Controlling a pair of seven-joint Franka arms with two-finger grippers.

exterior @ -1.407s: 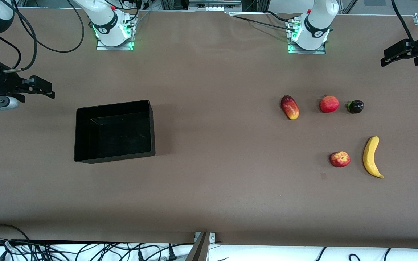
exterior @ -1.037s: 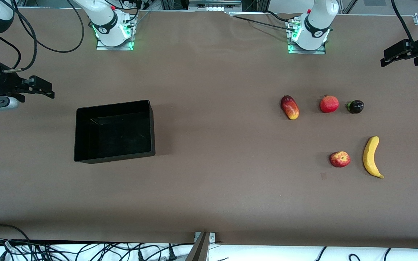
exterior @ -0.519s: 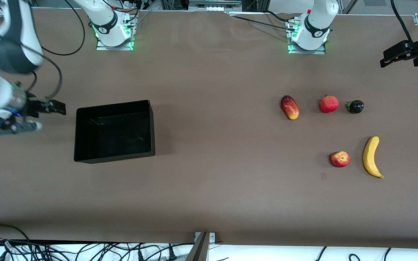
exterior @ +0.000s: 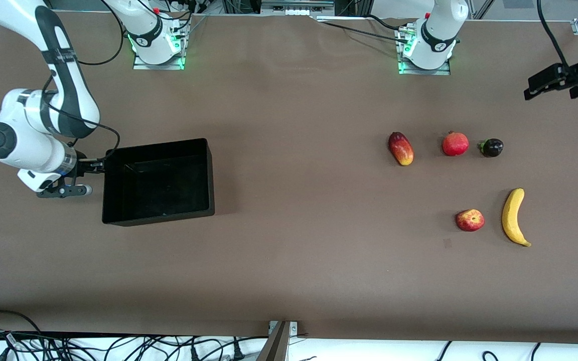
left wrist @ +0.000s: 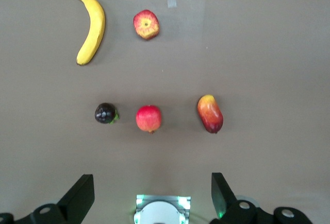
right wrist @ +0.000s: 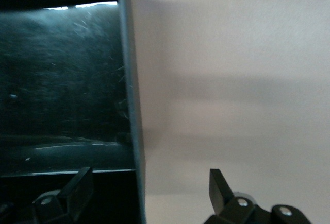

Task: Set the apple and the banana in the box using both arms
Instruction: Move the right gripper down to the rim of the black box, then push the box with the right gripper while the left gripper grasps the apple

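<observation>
The apple (exterior: pixel 470 220) and the banana (exterior: pixel 514 217) lie side by side on the table toward the left arm's end; the left wrist view also shows the apple (left wrist: pixel 146 24) and the banana (left wrist: pixel 92 28). The black box (exterior: pixel 158 145) stands empty toward the right arm's end. My right gripper (exterior: pixel 98 167) is open and low at the box's end wall, which runs between its fingers in the right wrist view (right wrist: pixel 149 180). My left gripper (exterior: pixel 545 82) is open and empty, held high over the table's edge at the left arm's end, apart from the fruit; its own wrist view also shows it (left wrist: pixel 152 193).
Three other fruits lie in a row farther from the front camera than the apple: an oval red-yellow fruit (exterior: pixel 401 148), a round red fruit with a crown (exterior: pixel 455 144) and a small dark fruit (exterior: pixel 491 147). Brown tabletop stretches between box and fruit.
My right arm has swung in from the table's end and lowered, bringing its gripper to the box's end wall. My left gripper has barely shifted. Fruit and box have not moved.
</observation>
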